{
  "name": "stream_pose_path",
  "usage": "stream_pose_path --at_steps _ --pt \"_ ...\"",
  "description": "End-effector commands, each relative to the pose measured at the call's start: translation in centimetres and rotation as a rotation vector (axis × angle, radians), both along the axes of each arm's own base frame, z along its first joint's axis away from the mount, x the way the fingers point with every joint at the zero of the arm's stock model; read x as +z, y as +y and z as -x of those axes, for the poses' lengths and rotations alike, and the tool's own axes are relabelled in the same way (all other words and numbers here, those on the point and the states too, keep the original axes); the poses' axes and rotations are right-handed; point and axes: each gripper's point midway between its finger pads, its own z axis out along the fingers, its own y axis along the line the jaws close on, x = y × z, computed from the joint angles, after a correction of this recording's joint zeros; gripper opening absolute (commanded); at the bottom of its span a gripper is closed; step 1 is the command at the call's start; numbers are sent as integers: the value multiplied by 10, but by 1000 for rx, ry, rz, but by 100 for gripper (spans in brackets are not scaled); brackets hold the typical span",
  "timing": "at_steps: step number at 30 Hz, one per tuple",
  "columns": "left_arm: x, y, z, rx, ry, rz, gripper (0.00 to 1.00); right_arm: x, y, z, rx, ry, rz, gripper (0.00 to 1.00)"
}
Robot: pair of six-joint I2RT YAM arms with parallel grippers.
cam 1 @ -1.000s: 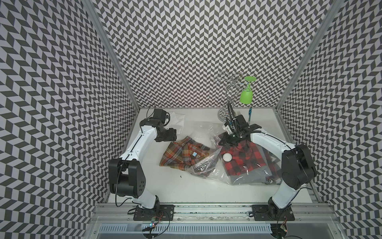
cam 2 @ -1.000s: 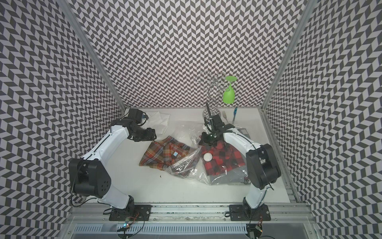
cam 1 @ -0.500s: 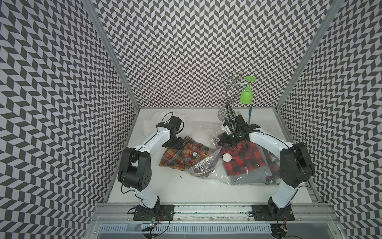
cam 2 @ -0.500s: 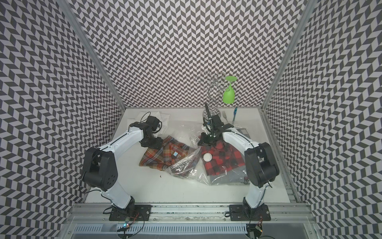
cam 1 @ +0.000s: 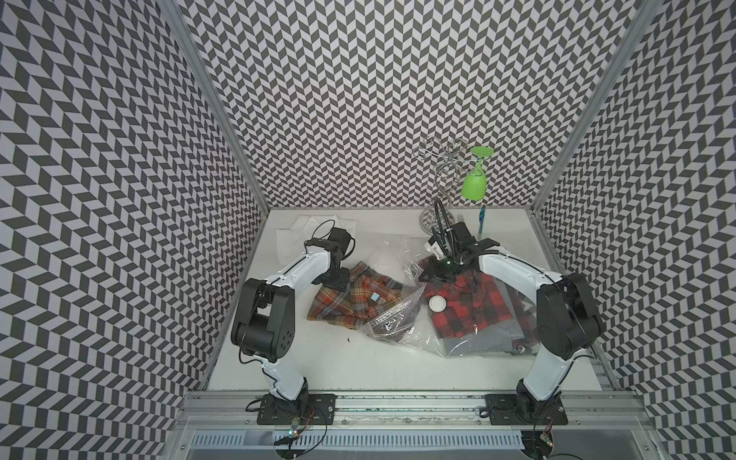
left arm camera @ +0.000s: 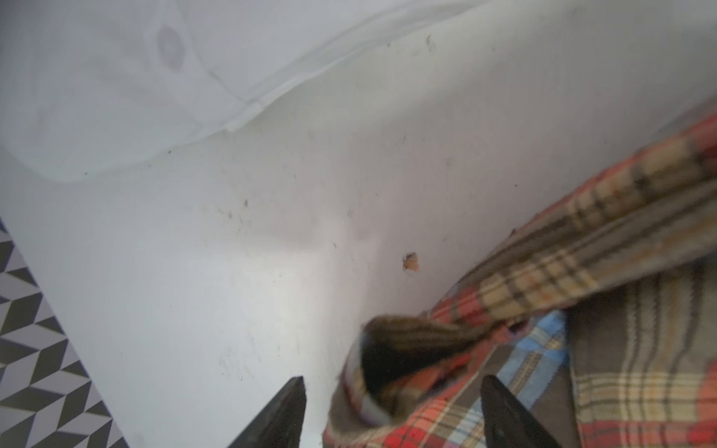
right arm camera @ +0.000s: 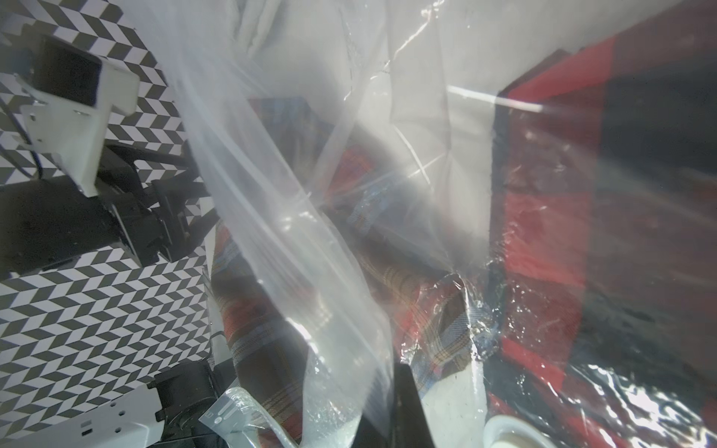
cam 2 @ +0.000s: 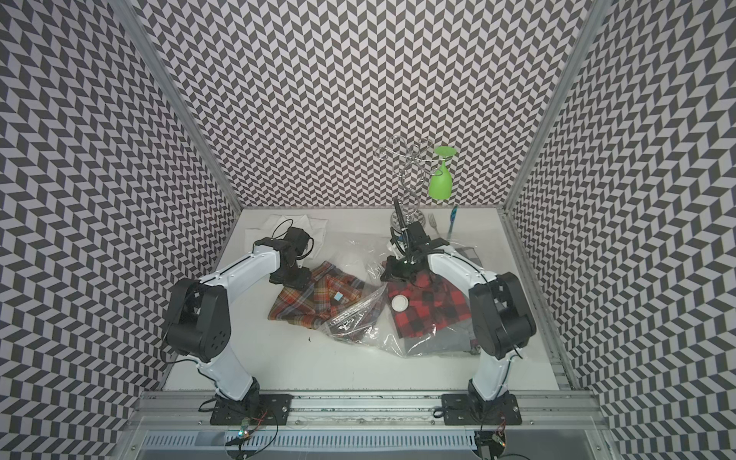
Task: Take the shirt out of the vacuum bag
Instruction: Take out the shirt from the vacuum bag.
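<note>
Swinging in from the back-left corner over the last second, the left end effector (cam 1: 338,280) is now hanging over the shirt's far-left corner instead of beside the white cloth (cam 1: 288,243).

Working from the front, the worktop (cam 1: 358,370) is lying bare nearest me. Beyond it the bag (cam 1: 458,346) is sprawling to the right, valve (cam 1: 437,304) facing up and a red check garment (cam 1: 474,306) sitting inside. The shirt (cam 1: 350,302), orange plaid, is lying mostly out of the bag's mouth to the left, with only its near-right edge running under the printed flap.

The left end effector is standing wide, its jaws straddling a rolled fold (left arm camera: 407,337) of the shirt. The right end effector (cam 1: 434,275) is pinching shut on the bag's film at the far edge, holding it up.

I am planning to lower the left straight down, close on several layers of that fold, then drag away from the mouth while the right is anchoring the bag. I am judging the flap likely to drag along.

Otherwise nothing is differing: the right end effector, bag and shirt are sitting as before.
</note>
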Motion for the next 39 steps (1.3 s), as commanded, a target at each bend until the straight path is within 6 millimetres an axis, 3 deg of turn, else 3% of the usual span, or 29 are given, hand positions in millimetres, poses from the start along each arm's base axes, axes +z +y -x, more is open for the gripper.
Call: stream_pose_path --at_steps 1,7,10,17,21,28,39 --pt "-6 -20 -17 -55 -4 81 73 5 3 -8 15 -33 -10 0" --pt "-21 -27 -26 -64 34 91 70 4 1 -7 13 -30 0 0" --pt "-25 -33 -26 -70 55 122 63 2 1 -6 12 -26 2 0" --pt "-23 -36 -18 -60 65 154 17 3 3 -8 10 -27 -10 0" --pt "-19 -39 -15 -42 71 187 1 4 4 -8 13 -27 -16 0" --pt "26 -52 -30 -1 -26 339 0 4 4 -7 16 -28 -16 0" --pt "108 -60 -23 73 -135 575 0 0 4 -7 10 -17 -12 0"
